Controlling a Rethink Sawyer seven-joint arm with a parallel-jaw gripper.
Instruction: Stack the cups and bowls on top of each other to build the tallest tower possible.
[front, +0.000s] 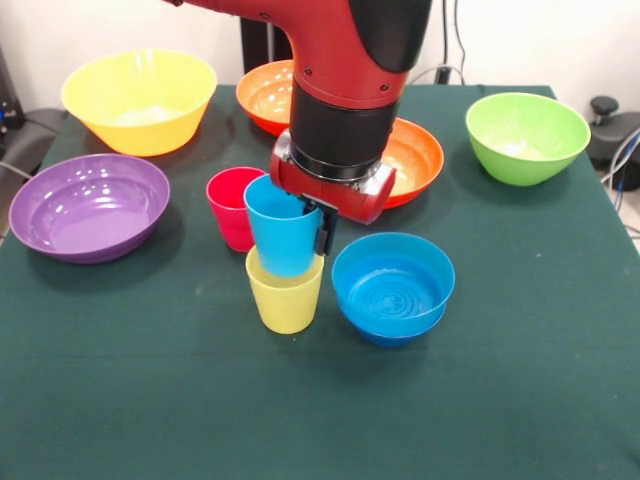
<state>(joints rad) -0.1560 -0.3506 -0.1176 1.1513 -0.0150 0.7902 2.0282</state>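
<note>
My gripper (314, 218) hangs over the table's middle, shut on the right rim of the light blue cup (280, 238); one black finger (322, 232) shows outside the cup's wall. The blue cup is slightly tilted, with its base inside the yellow cup (285, 300), which stands upright on the green cloth. The red-pink cup (230, 205) stands just behind and to the left, apart from them. A small blue bowl (392, 288) sits upright to the right of the yellow cup. Another small blue bowl shows under the first.
A large yellow bowl (140, 100) is at the back left and a purple bowl (88, 207) at the left. Two orange bowls (265, 95) (418, 155) sit behind the arm, partly hidden by it. A lime green bowl (527, 137) is at the back right.
</note>
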